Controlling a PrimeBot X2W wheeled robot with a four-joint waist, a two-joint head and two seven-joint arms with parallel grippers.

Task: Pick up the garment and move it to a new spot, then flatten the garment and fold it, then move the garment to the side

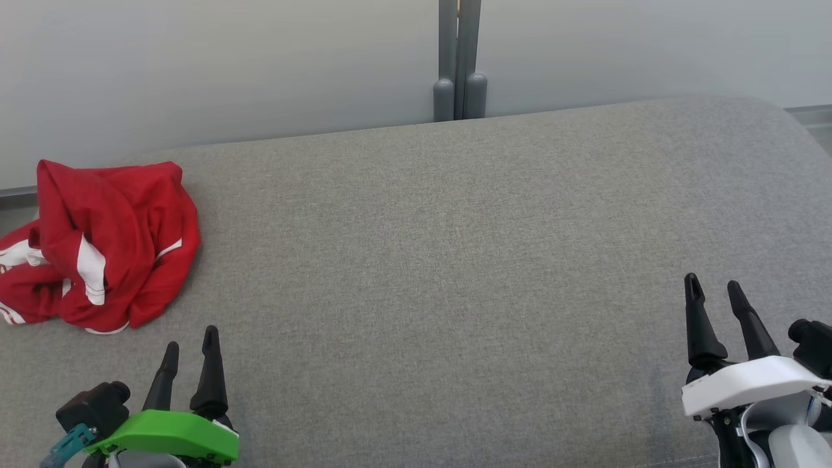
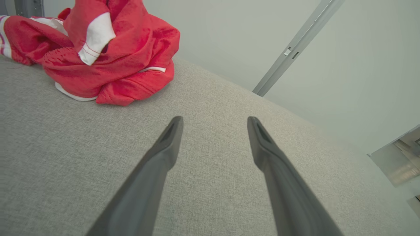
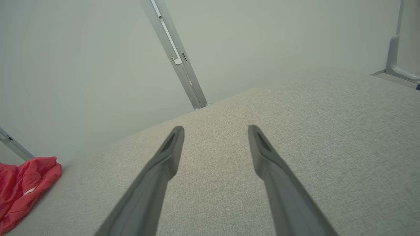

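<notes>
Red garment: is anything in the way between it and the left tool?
No, nothing visible. Only bare grey cushion lies between the left tool and the crumpled red garment, which sits just ahead and to its left. The tool is open and empty.

Garment [image 1: 97, 247] heaped at the far left of the padded surface [image 1: 455, 260]. Left gripper [image 1: 190, 339] near, just in front of the garment, not touching; right gripper [image 1: 713, 283] at the near right, well apart. Wall [image 1: 227, 65] behind, post [image 1: 459, 58] at its centre.
</notes>
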